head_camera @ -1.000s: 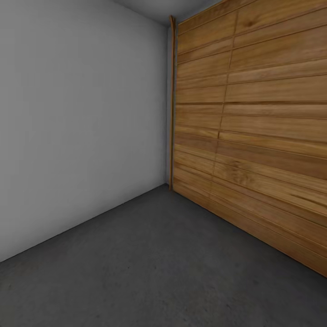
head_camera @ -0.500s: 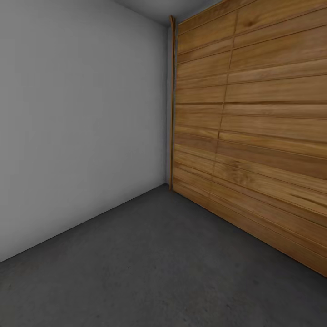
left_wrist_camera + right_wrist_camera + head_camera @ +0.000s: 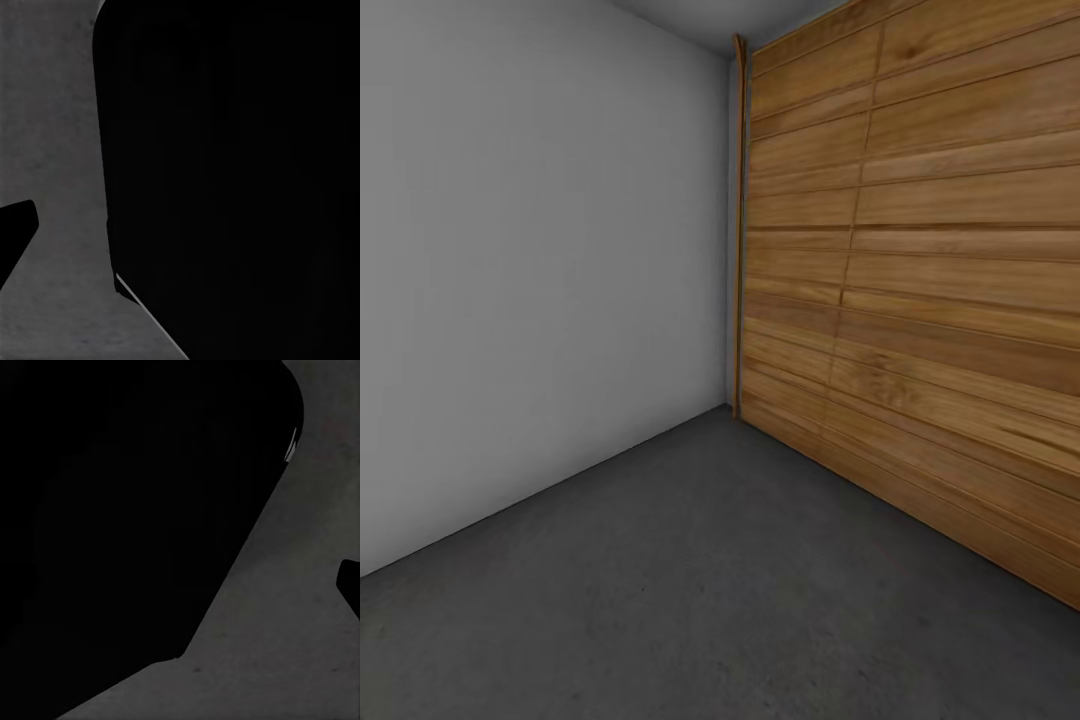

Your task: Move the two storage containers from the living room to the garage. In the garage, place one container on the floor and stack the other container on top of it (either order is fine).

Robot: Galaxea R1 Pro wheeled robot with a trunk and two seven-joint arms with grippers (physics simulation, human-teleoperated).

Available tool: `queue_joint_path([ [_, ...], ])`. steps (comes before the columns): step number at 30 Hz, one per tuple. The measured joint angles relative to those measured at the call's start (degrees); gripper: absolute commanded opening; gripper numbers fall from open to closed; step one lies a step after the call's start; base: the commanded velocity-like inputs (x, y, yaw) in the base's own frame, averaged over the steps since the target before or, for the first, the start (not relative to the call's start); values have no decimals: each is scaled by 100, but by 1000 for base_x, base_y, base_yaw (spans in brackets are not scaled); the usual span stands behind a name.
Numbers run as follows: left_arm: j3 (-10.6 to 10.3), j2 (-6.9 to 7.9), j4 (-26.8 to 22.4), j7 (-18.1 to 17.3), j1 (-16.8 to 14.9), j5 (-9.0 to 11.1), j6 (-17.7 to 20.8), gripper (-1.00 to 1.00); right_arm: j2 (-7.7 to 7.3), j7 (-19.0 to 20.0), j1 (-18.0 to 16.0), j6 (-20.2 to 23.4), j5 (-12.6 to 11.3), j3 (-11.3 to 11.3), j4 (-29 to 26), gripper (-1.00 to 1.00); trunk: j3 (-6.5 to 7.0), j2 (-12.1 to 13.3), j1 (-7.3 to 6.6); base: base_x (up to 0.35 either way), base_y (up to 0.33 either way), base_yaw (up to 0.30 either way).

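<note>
I am in the garage, facing a corner. The dark grey floor spreads out ahead of me in the head view. The two storage containers are out of view. In the left wrist view a large black shape covers most of the frame, with mottled floor beside it and a small dark tip at the edge. The right wrist view has a similar black mass over grey floor, with a dark sliver at its border. Neither gripper's fingers can be made out well enough to tell their state.
A plain grey-white wall stands on the left. A wide door of horizontal brown wood planks closes the right side and meets the wall at the corner. Open floor lies between me and both.
</note>
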Motion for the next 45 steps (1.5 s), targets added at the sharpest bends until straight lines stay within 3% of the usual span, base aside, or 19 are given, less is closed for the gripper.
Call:
queue_joint_path([
  [45,0,0,0,0,0,0,0,100,0,0,0,0,0,0,0,100,0,0,0,0,0,0],
])
